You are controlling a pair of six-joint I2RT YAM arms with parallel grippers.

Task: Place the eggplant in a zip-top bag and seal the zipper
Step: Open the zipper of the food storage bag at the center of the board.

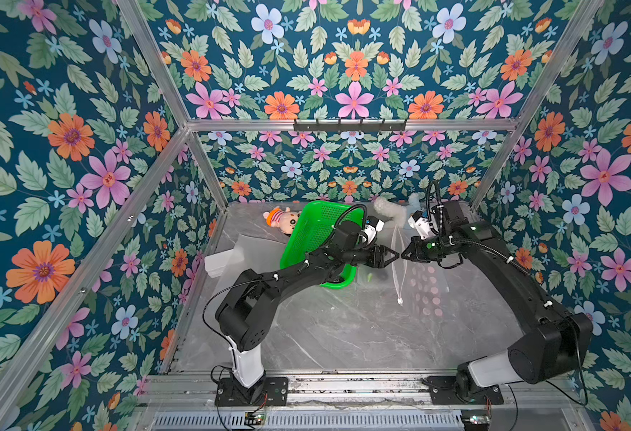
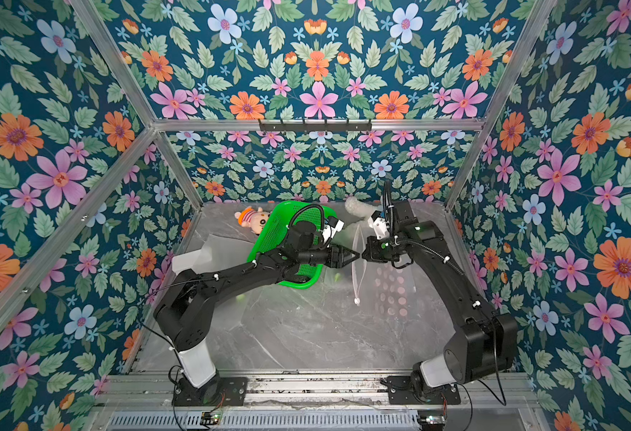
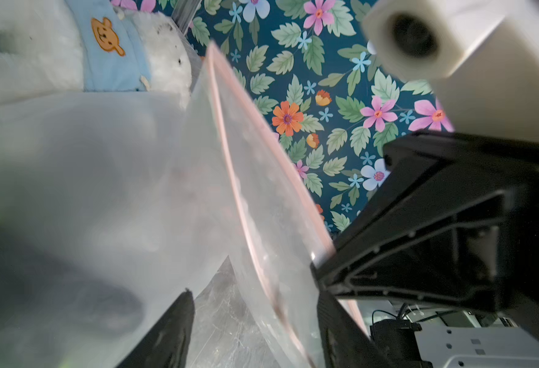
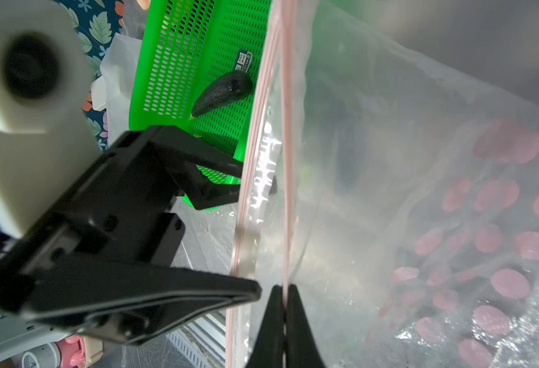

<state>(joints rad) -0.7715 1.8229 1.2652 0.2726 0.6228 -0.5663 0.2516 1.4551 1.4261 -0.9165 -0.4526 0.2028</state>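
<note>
**Bag mouth half gripped, eggplant not yet bagged**

No step of the task is finished. The eggplant (image 4: 222, 92) lies in the green basket (image 1: 317, 224), which sits in the far half of the table (image 1: 344, 328), a little toward its left edge. In both top views the left arm hides the eggplant. The zip-top bag (image 1: 424, 283) lies just beside the basket, on the side toward the table's right edge, and no eggplant shows inside it.

The right gripper (image 1: 403, 256) is clenched on 1 lip of the zipper (image 4: 285, 143) and holds that lip up off the table. The left gripper (image 1: 397, 257) has its jaws apart, and in the left wrist view the other lip passes between them. Whether its pads touch the plastic I cannot tell. The 2 grippers nearly meet tip to tip.

As I judge it, what is left is to grip the 2nd lip, spread the mouth, put the eggplant in, and run the slider (image 1: 399, 300) along the strip.

The zipper's long axis runs from the table's far edge toward its front edge, with the slider at the front end. The mouth faces the basket, and the dotted body trails toward the right edge. The eggplant's long axis lies flat along the basket's mesh, with its broad end nearer the bag's mouth and its narrow end pointing away.
</note>
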